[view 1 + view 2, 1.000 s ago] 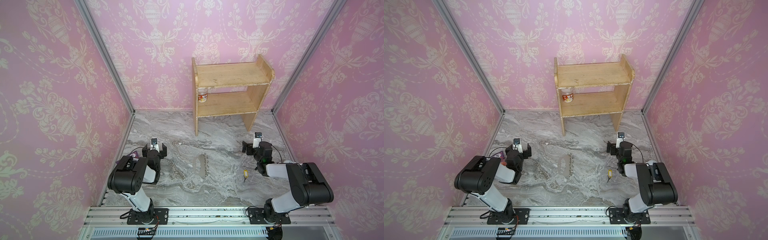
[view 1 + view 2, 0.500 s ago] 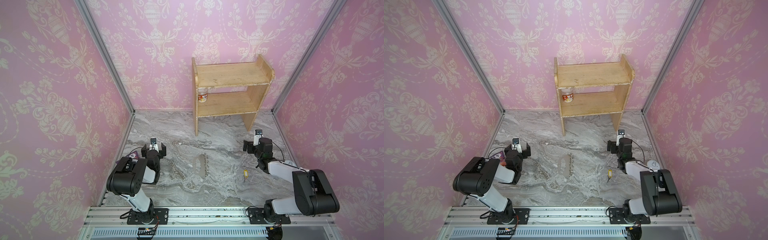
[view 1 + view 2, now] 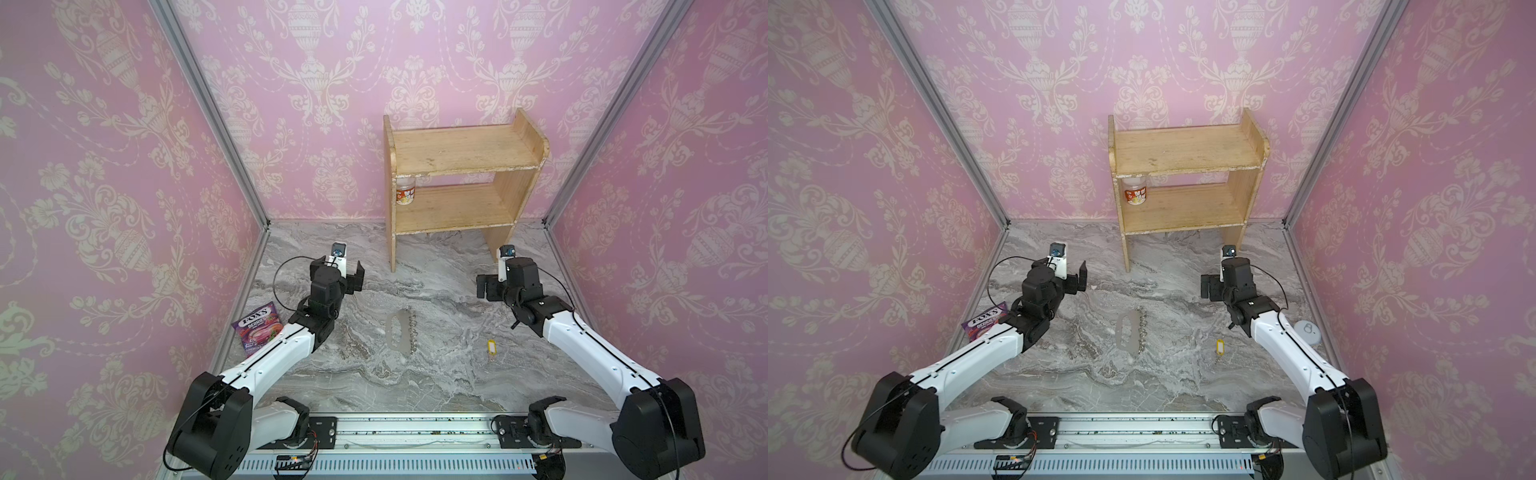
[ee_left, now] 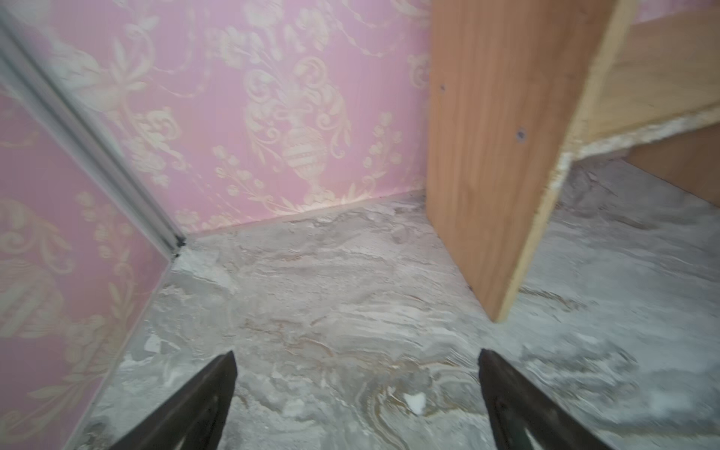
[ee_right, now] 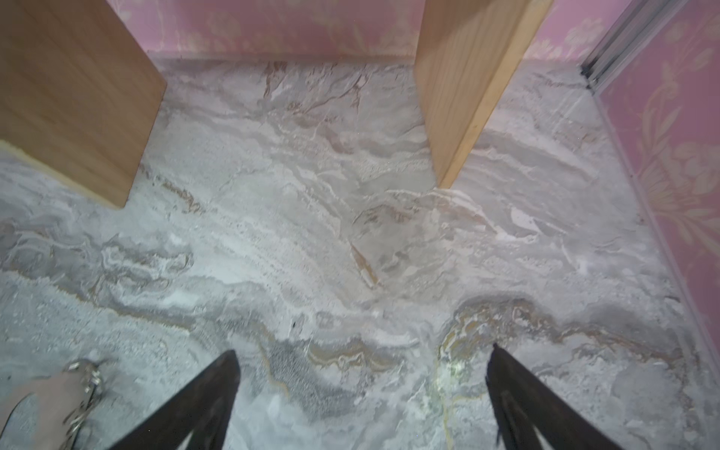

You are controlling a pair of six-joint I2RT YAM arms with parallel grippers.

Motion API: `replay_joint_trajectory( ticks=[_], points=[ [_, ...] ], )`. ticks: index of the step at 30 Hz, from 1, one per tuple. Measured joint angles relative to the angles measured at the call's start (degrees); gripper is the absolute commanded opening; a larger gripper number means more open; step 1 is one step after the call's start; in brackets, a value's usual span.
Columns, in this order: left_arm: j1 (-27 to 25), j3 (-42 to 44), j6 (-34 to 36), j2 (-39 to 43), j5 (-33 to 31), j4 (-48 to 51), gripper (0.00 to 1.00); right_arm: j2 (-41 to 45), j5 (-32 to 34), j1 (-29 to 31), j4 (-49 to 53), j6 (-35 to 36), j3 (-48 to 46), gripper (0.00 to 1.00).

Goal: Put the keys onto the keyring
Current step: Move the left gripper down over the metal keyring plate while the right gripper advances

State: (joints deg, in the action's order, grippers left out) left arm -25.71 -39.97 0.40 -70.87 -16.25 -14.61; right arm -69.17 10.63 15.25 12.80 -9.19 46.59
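Jaws spread wide, nothing held: left end effector (image 4: 356,356), right end effector (image 5: 362,352), both over the tabletop (image 3: 436,374). The keyring (image 3: 398,332) lies flat mid-tabletop; the keys (image 3: 491,345) with yellow tag lie apart to its right.

the purple candy packet (image 3: 261,328) reads "fox's berries" (jar label unreadable).

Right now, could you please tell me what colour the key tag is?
The key tag is yellow, clearest in a top view.
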Motion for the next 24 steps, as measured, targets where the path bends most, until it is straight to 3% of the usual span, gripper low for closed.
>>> replay_joint_trajectory(
  ticks=[5, 8, 13, 24],
  points=[
    [-10.69, -5.27, -5.42, -8.83, 2.78, 17.88, 0.99, 1.25, -1.90, 1.40, 6.36, -1.66, 0.66, 1.00],
    [-13.33, -6.88, -8.61, -13.16, 3.85, 25.00, 0.99, 2.56, -2.36, 1.40, 8.74, -2.36, 1.07, 1.00],
    [-13.55, -9.01, -13.38, -17.84, 5.99, 30.75, 0.99, 4.15, -2.43, 1.40, 10.54, -2.99, 1.25, 1.00],
    [-13.57, -11.87, -20.90, -25.33, 9.22, 32.44, 0.99, 4.11, -4.07, 1.68, 10.71, -3.80, 1.25, 1.00]
  ],
)
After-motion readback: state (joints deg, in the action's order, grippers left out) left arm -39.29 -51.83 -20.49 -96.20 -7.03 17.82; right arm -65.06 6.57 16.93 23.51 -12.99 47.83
